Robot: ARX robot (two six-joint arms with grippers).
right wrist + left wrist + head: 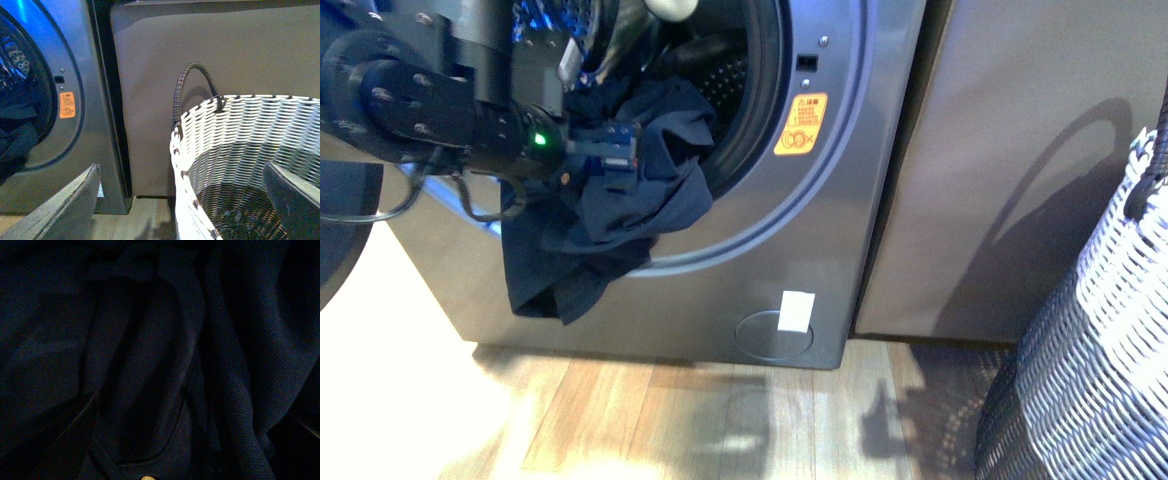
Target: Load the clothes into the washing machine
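My left claw [610, 150], left of centre in the frame and open at the clothes [610, 215], is at the washing machine [840, 200] rim, where the hanging half could drag everything out.

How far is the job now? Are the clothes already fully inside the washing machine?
Partly. The clothes are halfway into the washing machine, with a large fold hanging over the porthole's lower rim. The left end effector is at the fabric. The hanging part remains. The right end effector is open over the basket.
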